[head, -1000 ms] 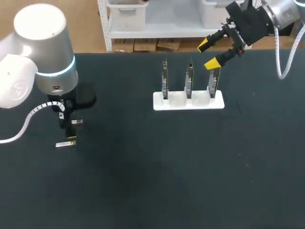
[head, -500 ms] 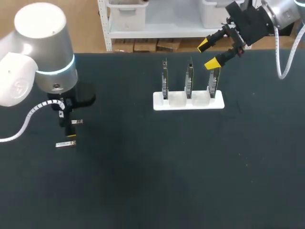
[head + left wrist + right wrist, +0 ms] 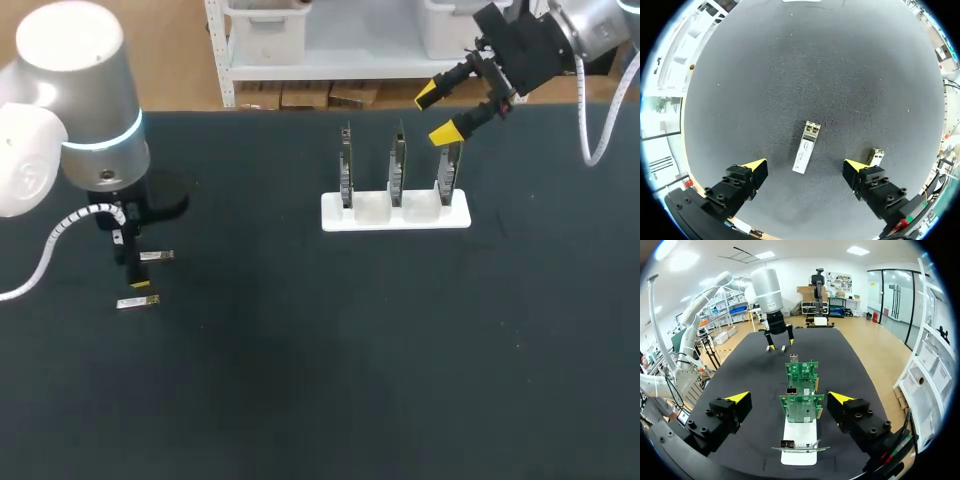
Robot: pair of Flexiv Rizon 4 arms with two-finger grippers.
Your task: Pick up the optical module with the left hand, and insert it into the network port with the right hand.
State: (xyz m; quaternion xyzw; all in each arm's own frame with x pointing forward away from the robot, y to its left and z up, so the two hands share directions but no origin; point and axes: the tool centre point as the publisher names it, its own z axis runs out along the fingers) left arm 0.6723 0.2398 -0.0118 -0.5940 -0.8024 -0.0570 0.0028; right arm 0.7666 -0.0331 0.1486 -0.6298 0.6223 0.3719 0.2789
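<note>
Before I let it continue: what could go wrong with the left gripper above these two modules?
The second module lies right beside one finger of the open left gripper, so descending may knock it. The target module sits slightly skewed between the fingers and might twist when gripped.

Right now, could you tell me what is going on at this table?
The left gripper hangs open over the table, an optical module lying untouched between its fingers and a second module beside it. The right gripper hovers open above a white stand holding three upright circuit boards. Nothing is picked up yet.
</note>
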